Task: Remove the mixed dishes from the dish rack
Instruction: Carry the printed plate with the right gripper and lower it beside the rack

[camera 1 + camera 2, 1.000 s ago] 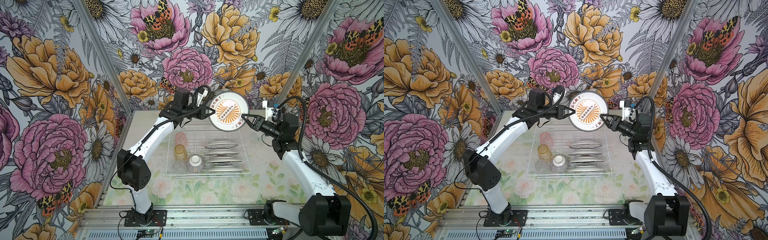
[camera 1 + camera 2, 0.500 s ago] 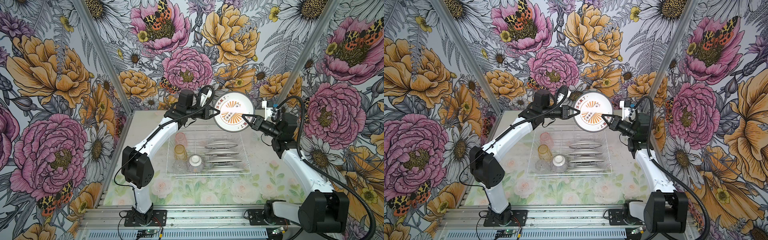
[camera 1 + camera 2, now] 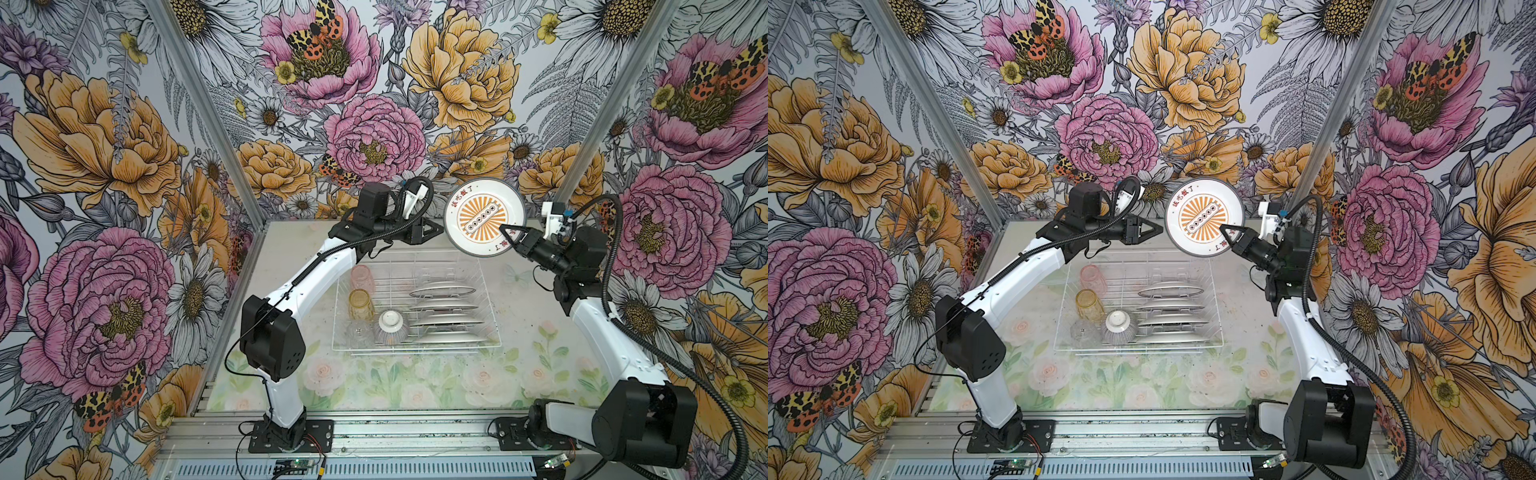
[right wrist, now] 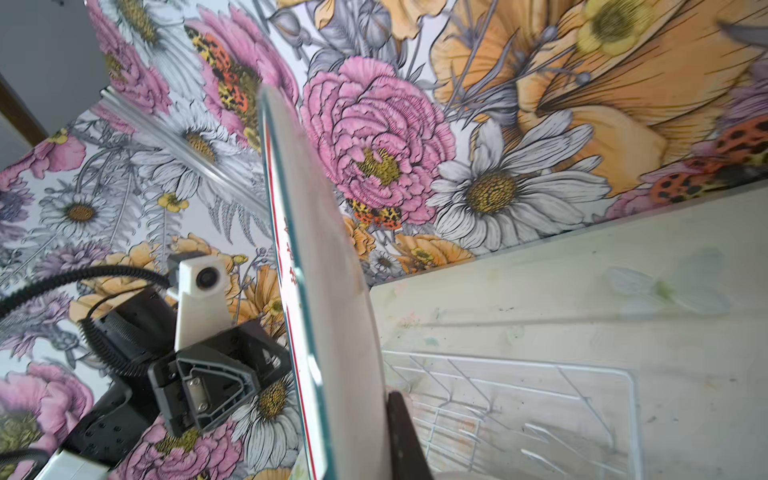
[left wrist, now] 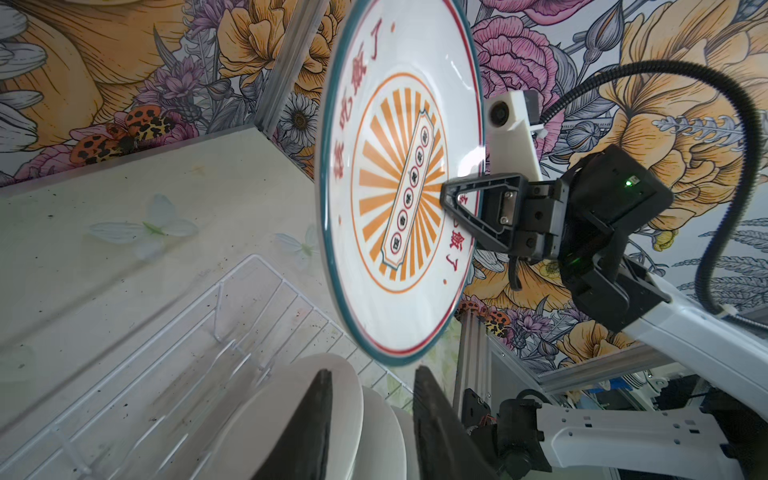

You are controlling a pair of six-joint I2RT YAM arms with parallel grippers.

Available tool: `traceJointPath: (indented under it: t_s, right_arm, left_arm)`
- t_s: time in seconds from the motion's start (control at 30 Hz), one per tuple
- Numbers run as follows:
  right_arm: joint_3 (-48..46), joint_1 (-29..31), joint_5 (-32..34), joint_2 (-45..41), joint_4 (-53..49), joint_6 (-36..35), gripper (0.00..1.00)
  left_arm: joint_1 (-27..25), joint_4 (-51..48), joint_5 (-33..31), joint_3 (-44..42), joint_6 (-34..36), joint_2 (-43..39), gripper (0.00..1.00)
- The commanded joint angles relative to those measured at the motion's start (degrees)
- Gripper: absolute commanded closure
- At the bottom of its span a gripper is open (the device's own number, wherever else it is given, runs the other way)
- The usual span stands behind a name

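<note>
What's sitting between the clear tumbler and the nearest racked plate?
Only the ribbed bowl, foot up, between clear tumbler and nearest racked plate, in both top views.

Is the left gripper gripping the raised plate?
No, the left gripper sits apart from the plate, which only the right gripper clamps at its rim.

The raised plate (image 3: 484,218), clamped on edge in the right gripper (image 3: 505,235), blocked the air above the far end of the dish rack (image 3: 417,354). The left gripper (image 3: 438,230), jaws parted, hung just beside its rim, a narrow gap between them. Inside the rack, four standing plates (image 3: 444,309) filled the right side; the pink tumbler (image 3: 362,279), amber tumbler (image 3: 360,304), clear tumbler (image 3: 358,330) and upturned bowl (image 3: 391,326) crowded the left. The counter (image 3: 528,299) lay open right of the rack and in front.
</note>
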Motion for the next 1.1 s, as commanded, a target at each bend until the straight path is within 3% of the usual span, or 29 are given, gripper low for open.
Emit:
traceJointPath:
  t_s: [0.0, 0.2, 0.3, 0.5, 1.07]
  right_arm:
    - [1.32, -6.25, 6.50, -2.27, -4.88, 0.37, 1.00]
    - [-1.12, -15.58, 12.68, -1.35, -14.26, -4.98, 1.00]
    - [-3.02, -17.20, 14.36, 1.44, -15.69, -6.28, 1.00]
    - [-5.94, -17.03, 17.31, 7.27, -16.76, -8.83, 1.00]
    - [-3.87, -12.37, 16.89, 22.94, -14.82, -11.84, 1.00]
  left_arm:
    - [0.16, -6.14, -8.34, -1.38, 7.48, -4.62, 0.66]
    - [-3.29, -15.33, -27.39, -3.82, 18.61, -7.83, 0.67]
    - [-4.95, -17.80, -34.43, -4.42, 22.05, -7.90, 0.67]
    - [-5.18, -17.95, -35.16, -5.42, 22.41, -7.73, 0.68]
    - [-6.17, -17.95, -34.41, -3.69, 22.67, -4.37, 0.68]
